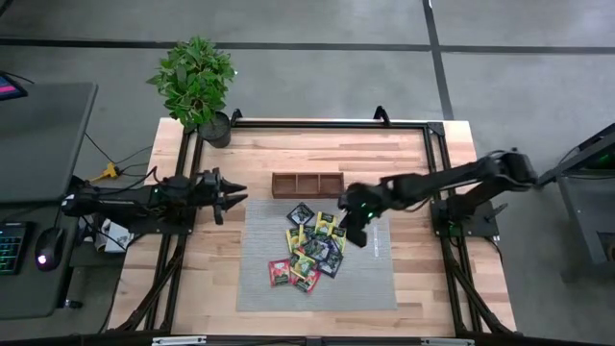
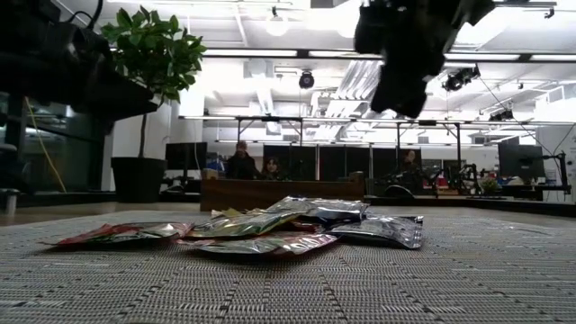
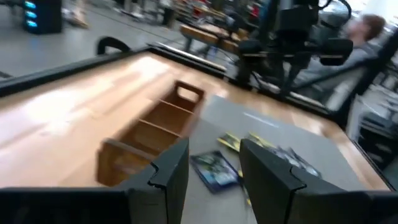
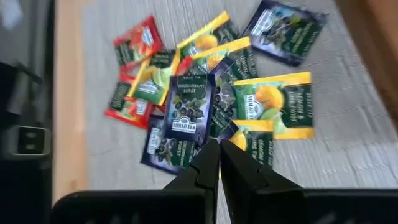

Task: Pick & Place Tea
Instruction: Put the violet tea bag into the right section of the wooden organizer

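Note:
The tea sachets [image 1: 312,248] lie in a loose, overlapping pile of red, yellow, green and dark wrappers on the grey mat [image 1: 375,279]; the pile also shows in the low view [image 2: 270,229] and in the right wrist view [image 4: 205,93]. My right gripper [image 1: 352,234] hangs above the pile's right edge, shut and empty, clear of the sachets in the low view [image 2: 396,99] and in its own wrist view [image 4: 219,155]. My left gripper [image 1: 238,195] waits open off the mat's left far corner, facing the tray [image 3: 155,124] and one dark sachet [image 3: 214,169].
A brown three-compartment wooden tray [image 1: 307,184] stands at the mat's far edge. A potted plant [image 1: 195,82] sits at the table's far left corner. A black frame rail runs round the table. Bare wood shows left and right of the mat. People sit in the room beyond.

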### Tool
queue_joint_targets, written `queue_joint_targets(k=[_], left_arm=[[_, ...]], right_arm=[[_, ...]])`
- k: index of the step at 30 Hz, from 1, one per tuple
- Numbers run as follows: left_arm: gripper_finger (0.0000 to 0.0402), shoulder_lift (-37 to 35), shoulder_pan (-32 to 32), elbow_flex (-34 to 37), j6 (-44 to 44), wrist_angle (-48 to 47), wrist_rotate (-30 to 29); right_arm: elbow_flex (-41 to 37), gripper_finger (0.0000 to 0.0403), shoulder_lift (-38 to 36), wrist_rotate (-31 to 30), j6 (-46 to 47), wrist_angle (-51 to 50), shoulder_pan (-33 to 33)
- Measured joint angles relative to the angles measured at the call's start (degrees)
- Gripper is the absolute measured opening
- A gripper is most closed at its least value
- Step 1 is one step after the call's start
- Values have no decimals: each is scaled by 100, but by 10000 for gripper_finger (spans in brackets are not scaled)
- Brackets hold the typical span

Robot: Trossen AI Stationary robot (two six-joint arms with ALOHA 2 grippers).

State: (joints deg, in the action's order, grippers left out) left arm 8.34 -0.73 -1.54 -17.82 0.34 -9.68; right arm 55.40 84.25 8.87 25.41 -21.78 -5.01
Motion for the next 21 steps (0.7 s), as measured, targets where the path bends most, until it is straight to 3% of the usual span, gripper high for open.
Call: queue_joint_targets(k=[6, 11, 16, 21], left_arm=[[140, 298, 2, 4, 97, -7, 272], [140, 736, 2, 9, 170, 104, 405], [140, 1357, 2, 9, 316, 1071, 793], [140, 2045, 2, 7, 315, 1640, 822]], right_arm=[[524, 2, 589, -517, 41, 19, -401], [554, 2, 651, -1118, 674, -62, -653], [557, 4, 640, -1496, 998, -232, -819], [557, 2, 640, -1430, 1177, -216, -836]])
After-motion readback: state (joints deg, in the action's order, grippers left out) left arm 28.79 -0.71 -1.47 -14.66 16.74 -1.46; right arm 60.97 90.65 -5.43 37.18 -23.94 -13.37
